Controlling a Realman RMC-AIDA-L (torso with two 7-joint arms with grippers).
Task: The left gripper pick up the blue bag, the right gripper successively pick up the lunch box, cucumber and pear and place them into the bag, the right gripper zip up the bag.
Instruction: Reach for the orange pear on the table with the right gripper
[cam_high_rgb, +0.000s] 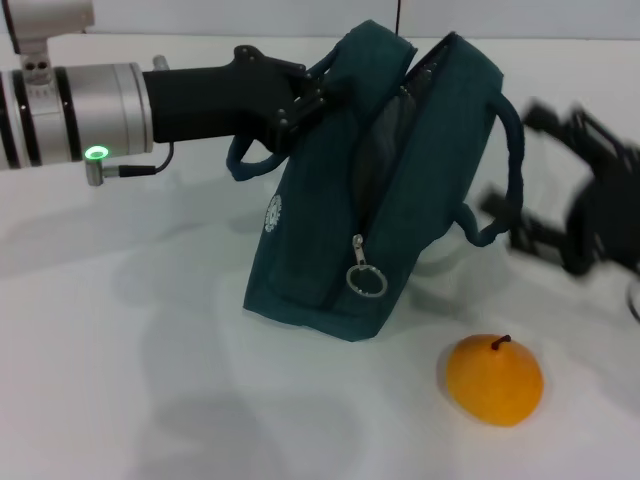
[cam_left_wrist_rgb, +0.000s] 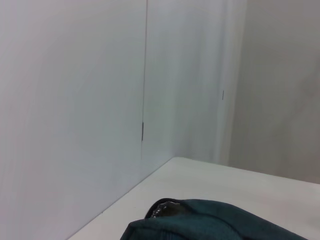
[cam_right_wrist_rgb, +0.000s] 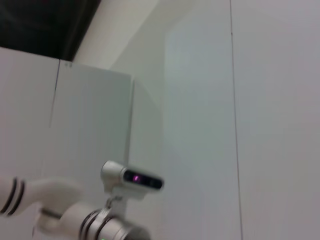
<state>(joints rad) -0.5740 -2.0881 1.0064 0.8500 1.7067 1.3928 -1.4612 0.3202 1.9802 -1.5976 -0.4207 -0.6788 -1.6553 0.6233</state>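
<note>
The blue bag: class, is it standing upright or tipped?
Tipped. The blue bag leans, one bottom edge on the table, held at its top by the left gripper.

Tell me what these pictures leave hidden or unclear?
- Head view: the blue bag hides its own inside, so its contents are unknown.
- Head view: the right gripper is blurred.
- Head view: bag fabric covers the left gripper fingertips.
- The pear appears only in the head view.

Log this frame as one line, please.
left gripper: holding blue bag tilted, unzipped | right gripper: beside bag | pear: on table
</note>
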